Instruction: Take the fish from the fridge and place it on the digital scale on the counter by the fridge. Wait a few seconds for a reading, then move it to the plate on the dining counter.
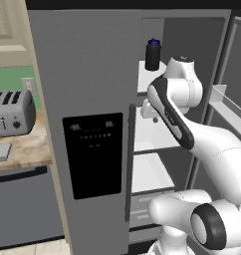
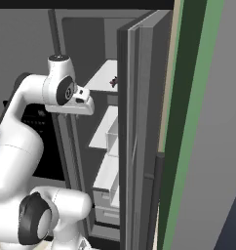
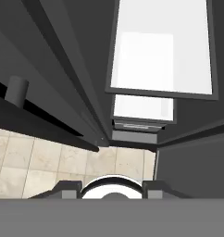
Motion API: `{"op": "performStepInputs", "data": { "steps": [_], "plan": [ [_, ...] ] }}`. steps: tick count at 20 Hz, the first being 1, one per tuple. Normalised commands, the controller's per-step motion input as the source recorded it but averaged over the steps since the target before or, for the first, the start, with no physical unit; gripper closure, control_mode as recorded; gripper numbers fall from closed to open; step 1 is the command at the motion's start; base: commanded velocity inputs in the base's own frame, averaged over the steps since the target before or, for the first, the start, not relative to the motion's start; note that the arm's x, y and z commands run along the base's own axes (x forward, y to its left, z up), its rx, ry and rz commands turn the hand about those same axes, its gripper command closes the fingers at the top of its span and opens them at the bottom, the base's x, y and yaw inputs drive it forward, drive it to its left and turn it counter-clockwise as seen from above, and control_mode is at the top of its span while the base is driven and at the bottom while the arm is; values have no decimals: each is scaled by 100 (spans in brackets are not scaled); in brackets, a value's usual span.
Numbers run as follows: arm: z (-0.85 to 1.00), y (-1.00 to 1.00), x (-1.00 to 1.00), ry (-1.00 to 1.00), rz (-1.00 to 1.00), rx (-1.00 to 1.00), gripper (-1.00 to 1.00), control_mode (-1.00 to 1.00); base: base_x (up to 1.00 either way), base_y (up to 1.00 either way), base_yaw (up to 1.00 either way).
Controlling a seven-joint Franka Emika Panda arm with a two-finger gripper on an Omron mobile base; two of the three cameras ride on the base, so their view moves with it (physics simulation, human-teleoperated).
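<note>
My white arm reaches into the open fridge (image 1: 87, 74), a tall box of brushed grey metal with a glossy black dispenser panel (image 1: 92, 154) and a long, thin vertical handle (image 1: 128, 164). My gripper (image 3: 111, 186) hangs in front of the flat white shelves (image 1: 150, 144), jaws wide open with nothing between them. The fish (image 2: 113, 81), a small dark sliver too tiny for detail, lies on an upper shelf, apart from my hand. A dark cylindrical bottle (image 1: 153, 55) stands upright on the top shelf. To the left, the mottled beige-brown stone counter (image 1: 28, 147) carries a rounded silver toaster (image 1: 10, 112) and, just in front of it, the digital scale (image 1: 0, 152), a flat pale grey-blue pad. Below my hand lie square beige floor tiles (image 3: 40, 162).
</note>
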Motion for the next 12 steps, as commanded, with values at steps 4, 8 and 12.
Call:
{"op": "performStepInputs", "data": {
  "steps": [4,8,12],
  "plan": [
    [-2,4,9,-1,-1,0,-100,-100,0,0,0],
    [-1,14,-1,-1,0,0,-100,-100,0,0,0],
    [0,6,0,0,-9,0,-100,-100,0,0,0]
  ]
}}
